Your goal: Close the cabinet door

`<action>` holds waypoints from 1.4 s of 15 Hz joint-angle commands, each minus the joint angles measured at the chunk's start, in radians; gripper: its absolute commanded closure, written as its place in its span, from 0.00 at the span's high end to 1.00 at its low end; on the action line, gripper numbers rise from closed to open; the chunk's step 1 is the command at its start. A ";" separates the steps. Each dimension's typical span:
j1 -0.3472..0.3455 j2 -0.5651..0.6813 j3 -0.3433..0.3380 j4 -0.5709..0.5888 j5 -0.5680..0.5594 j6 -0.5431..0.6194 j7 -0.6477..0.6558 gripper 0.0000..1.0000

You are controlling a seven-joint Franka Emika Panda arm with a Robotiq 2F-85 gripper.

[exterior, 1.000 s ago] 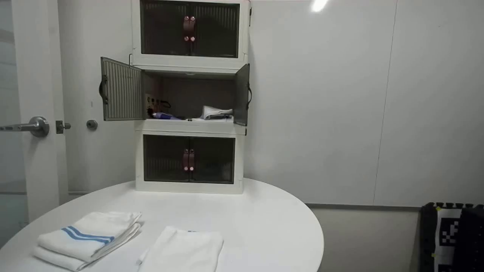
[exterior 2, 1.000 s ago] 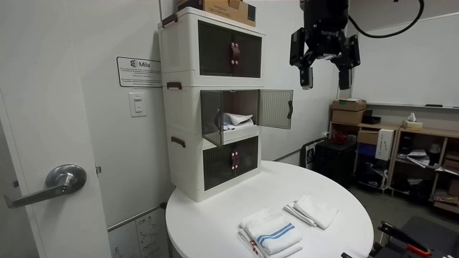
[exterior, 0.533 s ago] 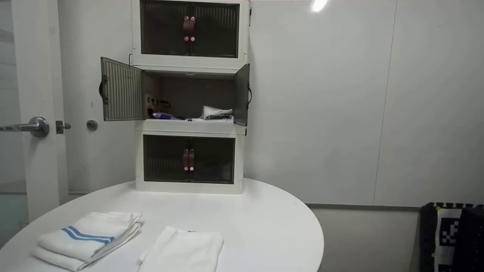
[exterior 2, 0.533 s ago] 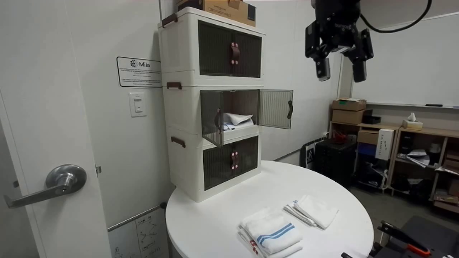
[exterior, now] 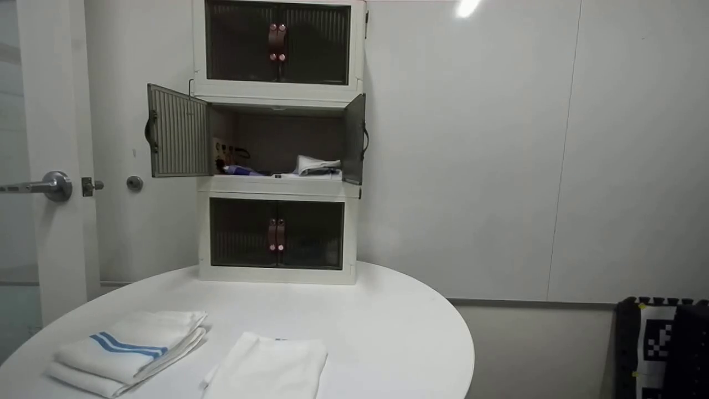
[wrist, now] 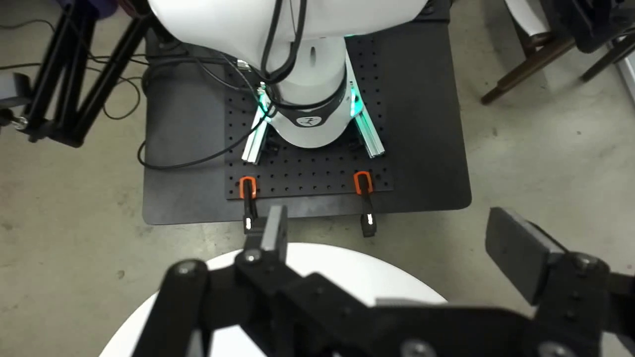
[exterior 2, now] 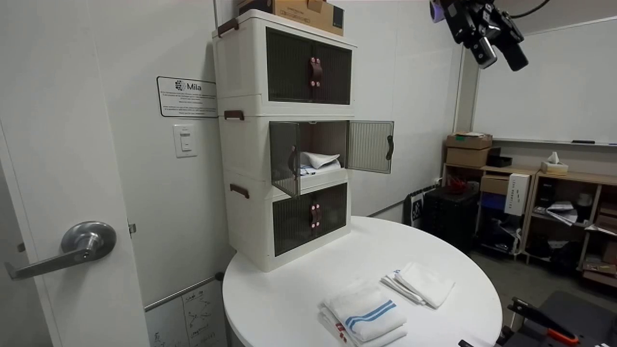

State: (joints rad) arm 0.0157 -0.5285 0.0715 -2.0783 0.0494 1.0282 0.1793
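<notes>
A white cabinet (exterior: pixel 279 185) of three stacked units stands on the table; it also shows in the other angle (exterior 2: pixel 246 149). Both smoked, ribbed doors of its middle unit stand open. One open door (exterior: pixel 180 133) swings out wide and shows also as the near door; the other open door (exterior: pixel 354 138) is seen nearly edge-on and shows also as the far door. The upper and lower units are shut. My gripper (exterior 2: pixel 502 60) is open and empty, tilted, high up and well apart from the doors. Its spread fingers show in the wrist view (wrist: pixel 397 238).
A folded white cloth (exterior: pixel 316 165) and a purple item (exterior: pixel 241 170) lie inside the middle unit. Two folded towel stacks (exterior 2: pixel 368 313) (exterior 2: pixel 424 284) lie on the round white table (exterior 2: pixel 289 294). A cardboard box (exterior 2: pixel 308 14) sits on top. A room door (exterior 2: pixel 72 168) stands nearby.
In an exterior view my gripper has moved up and to the right, away from the cabinet, and has turned and tilted. The doors and towels have not moved.
</notes>
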 commanded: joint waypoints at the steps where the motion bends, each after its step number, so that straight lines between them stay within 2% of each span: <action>1: -0.031 0.215 0.002 0.215 -0.089 -0.096 0.014 1.00; 2: -0.033 0.253 -0.005 0.255 -0.103 -0.100 0.007 1.00; 3: -0.022 0.144 -0.005 0.130 -0.072 -0.039 0.003 1.00; 6: -0.029 0.240 -0.012 0.211 -0.088 -0.057 0.004 1.00; 12: -0.029 0.250 -0.012 0.233 -0.088 -0.070 0.004 1.00; 17: -0.049 0.239 -0.021 0.230 -0.191 0.206 0.063 1.00; 21: -0.096 0.243 -0.087 0.220 -0.271 0.447 0.060 1.00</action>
State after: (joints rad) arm -0.0512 -0.2829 0.0293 -1.8540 -0.1836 1.3406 0.2322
